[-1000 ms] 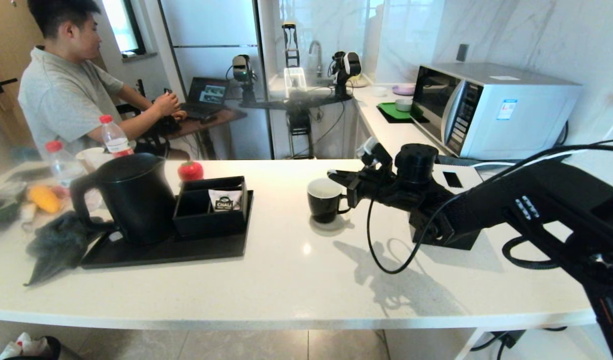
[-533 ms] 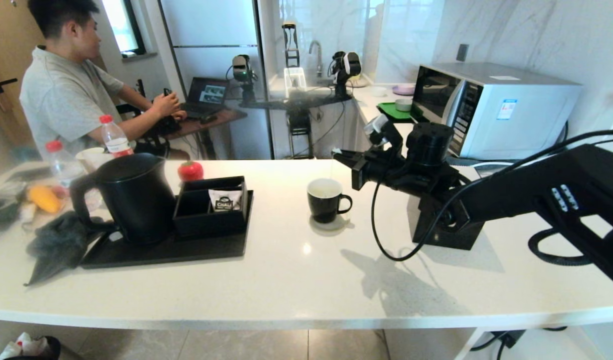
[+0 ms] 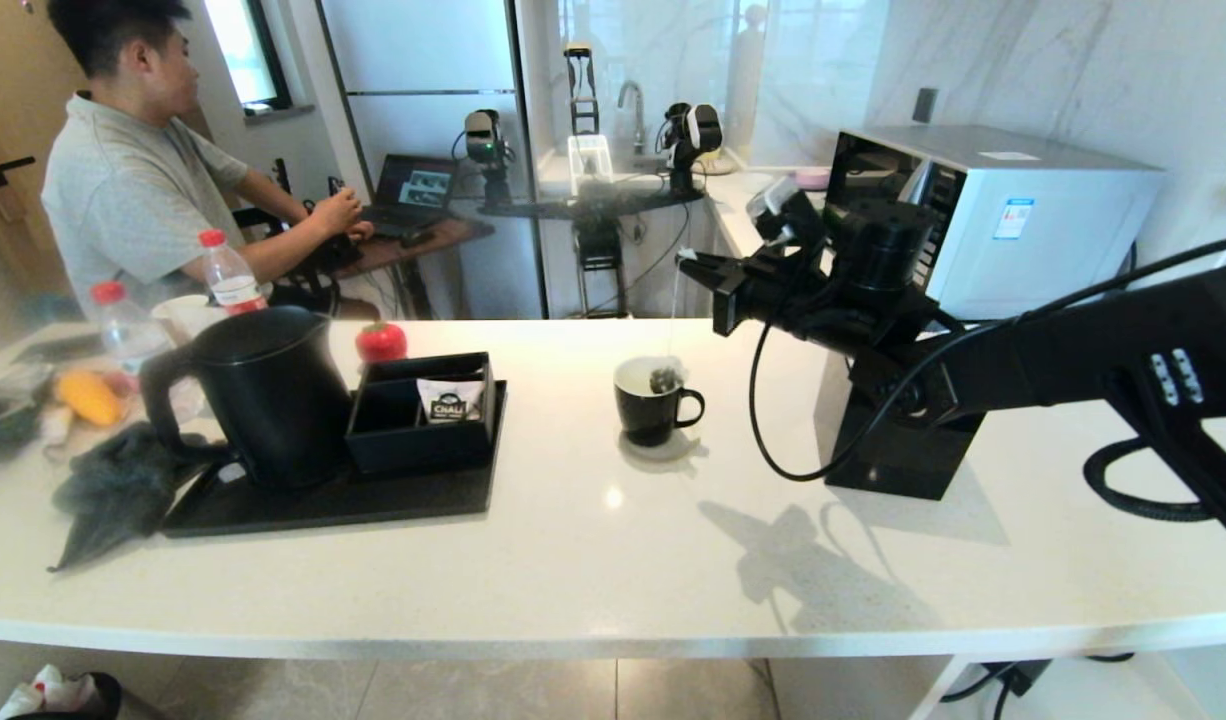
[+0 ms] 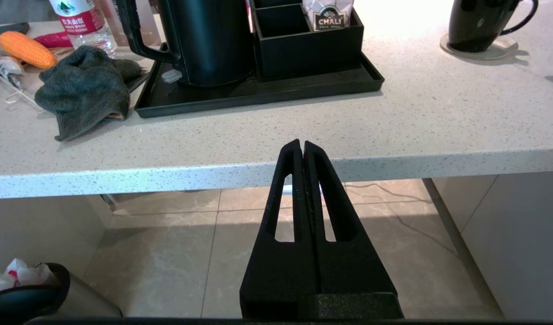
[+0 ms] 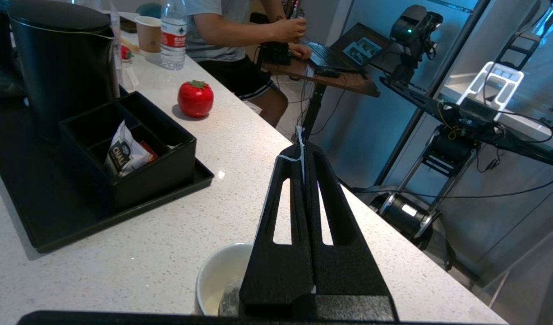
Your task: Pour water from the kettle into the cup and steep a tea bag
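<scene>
- since a second ago the right gripper [image 3: 695, 266] has gone up, and the tea bag [image 3: 664, 379] has come up with it; before, the claw was down beside the cup [image 3: 651, 402].
- the left gripper [image 4: 302, 149] is nearest to us. it is held level, higher than the counter top, in front of the near edge of the counter [image 3: 593, 560], over the floor. its two fingers are pressed together and hold nothing.
- on the near left part of the counter lies a dark cloth [image 3: 113, 490].
- just past it is a flat black tray [image 3: 328, 500]. the kettle [image 3: 258, 395] stands upright on the left side of the tray, with its lid on and its handle to the left.
- a black box [image 3: 423, 415] sits on the right side of the tray. a white sachet [image 3: 450, 400] stands in it.
- the cup stands upright on a small coaster [image 3: 661, 447] in the middle of the counter, well apart from the tray. its handle points right.
- the right gripper is up in the air above the cup. its fingers are pinched tight on the thin white string [image 5: 300, 153].
- the tea bag hangs from the string at the mouth of the cup. i cannot tell if it touches the rim.
- a red tomato-shaped thing [image 3: 381, 341] sits near the far edge, behind the box.
- two bottles [image 3: 227, 272] with red caps stand at the far left.
- a microwave [image 3: 983, 215] sits far to the right.
- a man [image 3: 133, 190] sits past the far edge, at a laptop [image 3: 413, 195].
</scene>
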Available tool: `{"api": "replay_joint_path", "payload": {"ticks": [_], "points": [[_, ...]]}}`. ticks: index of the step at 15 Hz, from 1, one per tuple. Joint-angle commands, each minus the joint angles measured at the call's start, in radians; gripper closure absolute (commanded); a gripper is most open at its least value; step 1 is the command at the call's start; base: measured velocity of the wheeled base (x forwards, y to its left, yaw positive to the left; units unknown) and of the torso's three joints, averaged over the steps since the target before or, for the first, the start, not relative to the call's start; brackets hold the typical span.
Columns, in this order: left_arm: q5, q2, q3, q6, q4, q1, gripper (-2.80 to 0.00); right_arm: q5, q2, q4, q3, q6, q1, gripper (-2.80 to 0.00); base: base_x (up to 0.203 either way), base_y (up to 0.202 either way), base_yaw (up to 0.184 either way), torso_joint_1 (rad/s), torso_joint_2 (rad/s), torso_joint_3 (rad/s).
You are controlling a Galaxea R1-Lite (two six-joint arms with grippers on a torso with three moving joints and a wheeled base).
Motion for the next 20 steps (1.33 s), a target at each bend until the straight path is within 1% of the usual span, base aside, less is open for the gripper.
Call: {"api": "replay_joint_path", "payload": {"ticks": [1,9,11,13,20], "points": [[0.0,0.0,0.0,0.001,0.0,0.0,0.0,0.006,-0.013,-0.005,0.004,0.0,-0.006,0.0,0.0,0.0,0.0,0.0,0.0,0.0],[0.0,0.0,0.0,0.001,0.0,0.0,0.0,0.01,-0.036,-0.059,0.107,-0.001,-0.012,0.0,0.0,0.0,0.0,0.0,0.0,0.0],[0.0,0.0,0.0,0.001,0.0,0.0,0.0,0.01,-0.036,-0.059,0.102,0.001,-0.014,0.0,0.0,0.0,0.0,0.0,0.0,0.0],[0.0,0.0,0.0,0.001,0.0,0.0,0.0,0.01,-0.04,-0.06,0.101,0.023,-0.014,0.0,0.0,0.0,0.0,0.0,0.0,0.0],[0.0,0.0,0.0,0.001,0.0,0.0,0.0,0.01,-0.053,-0.058,0.096,0.025,-0.026,0.0,0.0,0.0,0.0,0.0,0.0,0.0]]}}
